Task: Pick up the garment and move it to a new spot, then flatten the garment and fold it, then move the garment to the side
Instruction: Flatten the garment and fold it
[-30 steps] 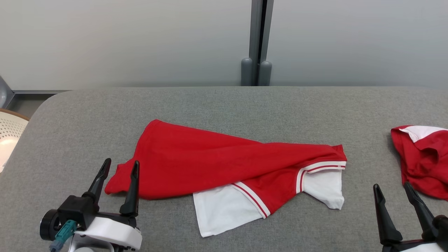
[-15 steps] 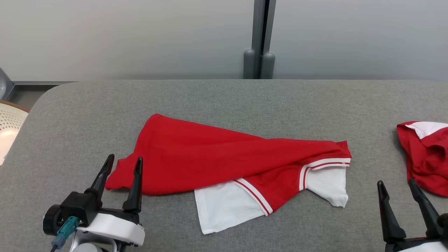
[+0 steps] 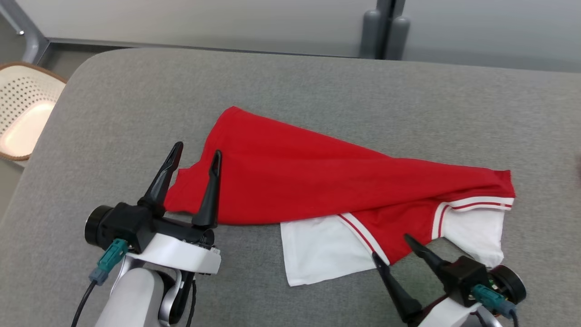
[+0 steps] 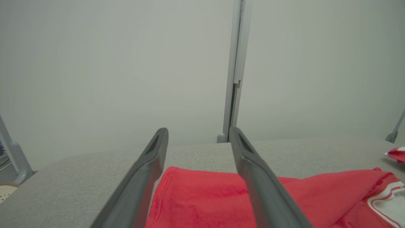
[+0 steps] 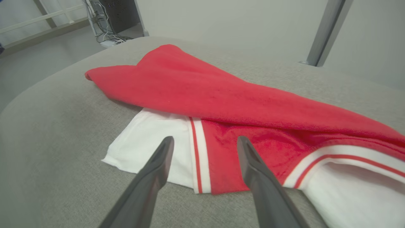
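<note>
The garment is a red shirt with white, red-striped sleeves, lying crumpled and skewed on the grey table. My left gripper stands open over the shirt's left corner, its fingers straddling the red hem. In the left wrist view the open left gripper sits above the red cloth. My right gripper is open at the shirt's near edge, tips pointing at the striped sleeve. In the right wrist view the right gripper hovers just above the red-and-white sleeve. Neither holds anything.
A perforated cream basket stands off the table's left edge. A grey post rises behind the table against the wall. Another piece of red-and-white cloth lies far right on the table. Bare grey surface surrounds the shirt.
The head camera has tilted down and turned. My right gripper has swung in from the far right to the shirt's near sleeve. My left gripper has advanced over the left corner. Both stay open.
</note>
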Robot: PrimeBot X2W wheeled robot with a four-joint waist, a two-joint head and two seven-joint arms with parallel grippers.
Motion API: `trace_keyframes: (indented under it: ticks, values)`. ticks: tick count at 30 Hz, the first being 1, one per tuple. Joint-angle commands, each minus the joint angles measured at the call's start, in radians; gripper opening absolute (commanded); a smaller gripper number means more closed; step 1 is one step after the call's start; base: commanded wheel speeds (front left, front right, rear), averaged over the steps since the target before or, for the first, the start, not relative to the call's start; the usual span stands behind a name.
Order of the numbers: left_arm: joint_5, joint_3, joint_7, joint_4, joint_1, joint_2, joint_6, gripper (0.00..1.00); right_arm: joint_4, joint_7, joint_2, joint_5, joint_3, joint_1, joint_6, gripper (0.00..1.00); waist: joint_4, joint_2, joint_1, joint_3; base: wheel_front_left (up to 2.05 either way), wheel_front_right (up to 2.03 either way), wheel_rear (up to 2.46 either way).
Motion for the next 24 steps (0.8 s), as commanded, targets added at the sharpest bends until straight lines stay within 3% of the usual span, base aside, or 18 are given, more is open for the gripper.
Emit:
trace_keyframes:
  ticks: [1, 5, 12, 13, 14, 15, 16, 17, 24]
  values:
    - [0.010, -0.002, -0.002, -0.007, -0.031, -0.011, -0.008, 1.00, 0.034, 0.012, -0.014, 0.014, 0.054, -0.040, 0.000, 1.00, 0.070, 0.0000, 0.0000, 0.067, 0.00, 0.00, 0.00]
    - [0.019, -0.003, -0.002, -0.014, -0.055, -0.039, -0.020, 1.00, 0.127, 0.031, -0.037, 0.039, 0.160, -0.109, 0.000, 1.00, 0.114, 0.0000, 0.0000, 0.100, 0.00, 0.00, 0.00]
    - [0.032, 0.014, -0.002, -0.023, -0.055, -0.064, -0.033, 1.00, 0.294, 0.096, -0.050, 0.047, 0.219, -0.178, -0.001, 1.00, 0.141, 0.0000, 0.0000, 0.116, 0.00, 0.00, 0.00]
    - [0.035, 0.017, -0.002, -0.024, -0.055, -0.066, -0.034, 1.00, 0.309, 0.098, -0.046, 0.052, 0.220, -0.184, -0.002, 0.86, 0.140, 0.0000, 0.0000, 0.116, 0.00, 0.00, 0.00]
    - [0.036, 0.020, -0.002, -0.025, -0.054, -0.068, -0.035, 1.00, 0.322, 0.099, -0.045, 0.054, 0.218, -0.192, -0.001, 0.42, 0.139, 0.0000, 0.0000, 0.117, 0.00, 0.00, 0.00]
    - [0.036, 0.020, -0.002, -0.025, -0.054, -0.068, -0.035, 1.00, 0.322, 0.099, -0.045, 0.054, 0.218, -0.192, -0.001, 0.42, 0.139, 0.0000, 0.0000, 0.117, 0.00, 0.00, 0.00]
    - [0.040, 0.022, -0.002, -0.026, -0.054, -0.069, -0.037, 1.00, 0.333, 0.102, -0.044, 0.058, 0.217, -0.196, -0.001, 0.15, 0.138, 0.0000, 0.0000, 0.117, 0.00, 0.00, 0.00]
    - [0.042, 0.025, -0.002, -0.028, -0.054, -0.069, -0.037, 1.00, 0.341, 0.100, -0.042, 0.059, 0.215, -0.202, -0.001, 0.00, 0.135, 0.0000, 0.0000, 0.117, 0.00, 0.00, 0.00]
    - [0.066, 0.048, -0.002, -0.035, -0.047, -0.071, -0.048, 1.00, 0.292, 0.045, -0.054, 0.086, 0.129, -0.173, -0.003, 0.00, 0.066, 0.0000, 0.0000, 0.105, 0.00, 0.00, 0.00]
